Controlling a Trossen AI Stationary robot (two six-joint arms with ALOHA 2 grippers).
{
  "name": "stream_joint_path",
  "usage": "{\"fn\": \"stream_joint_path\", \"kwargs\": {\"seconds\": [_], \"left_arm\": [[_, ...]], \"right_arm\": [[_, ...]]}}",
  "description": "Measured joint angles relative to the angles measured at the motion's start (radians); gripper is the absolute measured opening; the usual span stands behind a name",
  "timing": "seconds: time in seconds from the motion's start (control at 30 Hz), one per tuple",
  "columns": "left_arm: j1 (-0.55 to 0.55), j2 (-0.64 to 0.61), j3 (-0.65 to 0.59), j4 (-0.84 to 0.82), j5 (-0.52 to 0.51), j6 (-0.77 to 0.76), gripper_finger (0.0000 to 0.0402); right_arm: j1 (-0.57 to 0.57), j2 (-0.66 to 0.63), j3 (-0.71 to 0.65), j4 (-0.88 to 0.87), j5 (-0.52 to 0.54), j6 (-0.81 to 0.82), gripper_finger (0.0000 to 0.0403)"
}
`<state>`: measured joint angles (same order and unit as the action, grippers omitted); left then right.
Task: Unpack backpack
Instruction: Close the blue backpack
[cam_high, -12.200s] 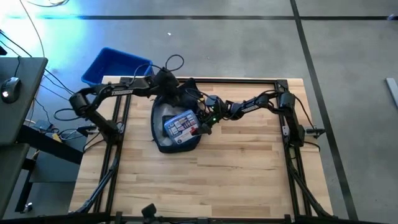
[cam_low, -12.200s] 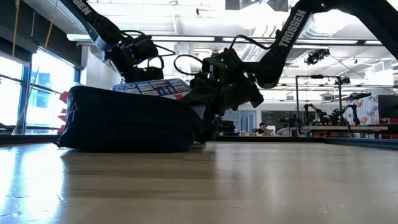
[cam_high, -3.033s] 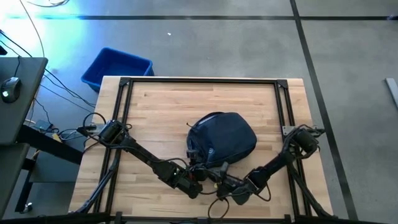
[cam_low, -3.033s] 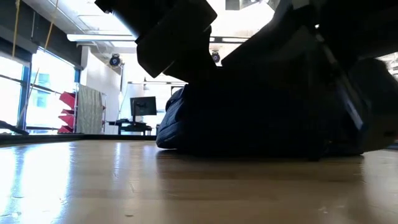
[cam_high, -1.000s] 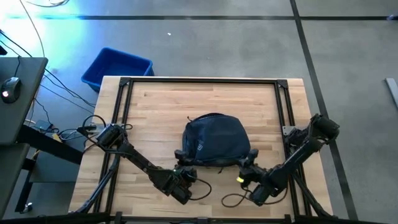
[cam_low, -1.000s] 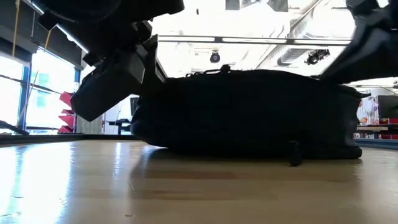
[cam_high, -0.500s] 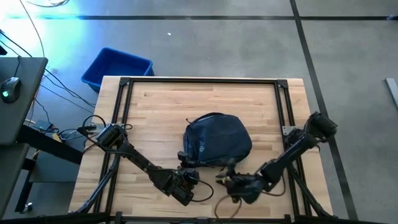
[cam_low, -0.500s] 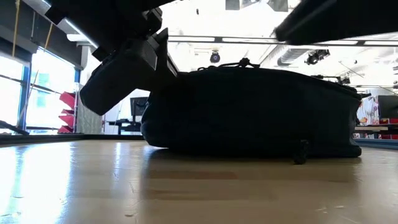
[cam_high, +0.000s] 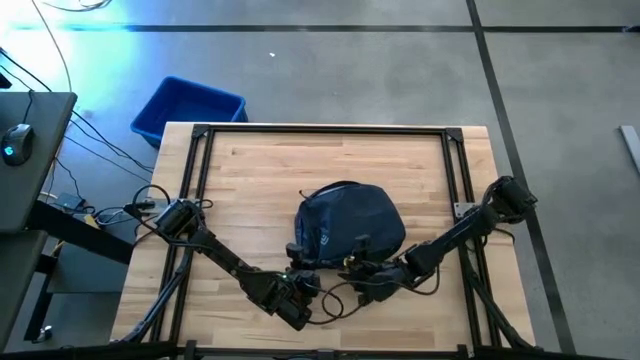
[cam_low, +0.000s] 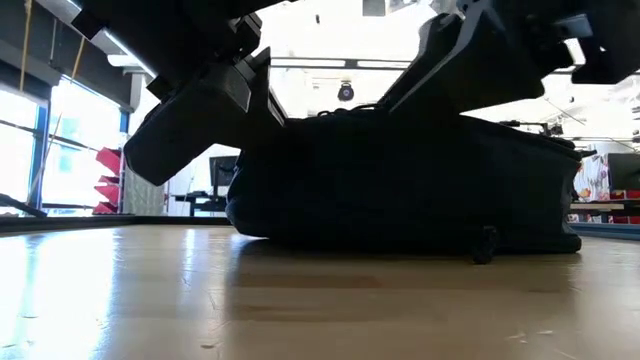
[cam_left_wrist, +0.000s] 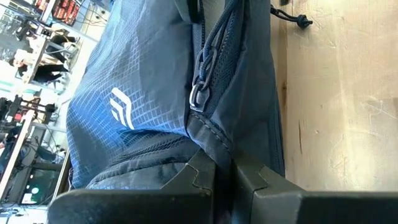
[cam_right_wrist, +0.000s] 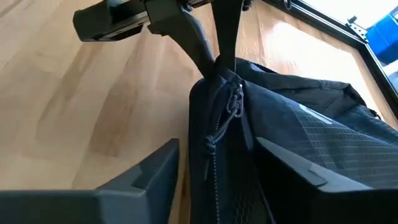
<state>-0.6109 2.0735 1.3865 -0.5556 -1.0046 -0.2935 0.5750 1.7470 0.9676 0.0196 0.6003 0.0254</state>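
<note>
The counter (cam_high: 330, 170) is seen from overhead and from surface level; the backpack (cam_high: 350, 238) is shared, close-up, by both wrist views.

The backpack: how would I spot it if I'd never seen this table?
Look at the wooden table from above: the backpack lies near its middle, towards the front edge where both arms meet. It is the only soft, dark navy, rounded thing there, with a small white logo; the bright blue bin is rigid and sits off the table's back left corner.
</note>
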Motion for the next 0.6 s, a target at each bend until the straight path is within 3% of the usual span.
{"fn": "stream_joint_path", "kwargs": {"seconds": [0.27, 0.6], "left_arm": [[0.002, 0.000, 0.000, 0.000, 0.001, -0.001, 0.0000], [0.006, -0.001, 0.002, -0.021, 0.010, -0.035, 0.0000]], "right_arm": [[0.019, 0.008, 0.000, 0.010, 0.021, -0.055, 0.0012], [0.074, 0.009, 0.000, 0.031, 0.104, -0.068, 0.0002]]}}
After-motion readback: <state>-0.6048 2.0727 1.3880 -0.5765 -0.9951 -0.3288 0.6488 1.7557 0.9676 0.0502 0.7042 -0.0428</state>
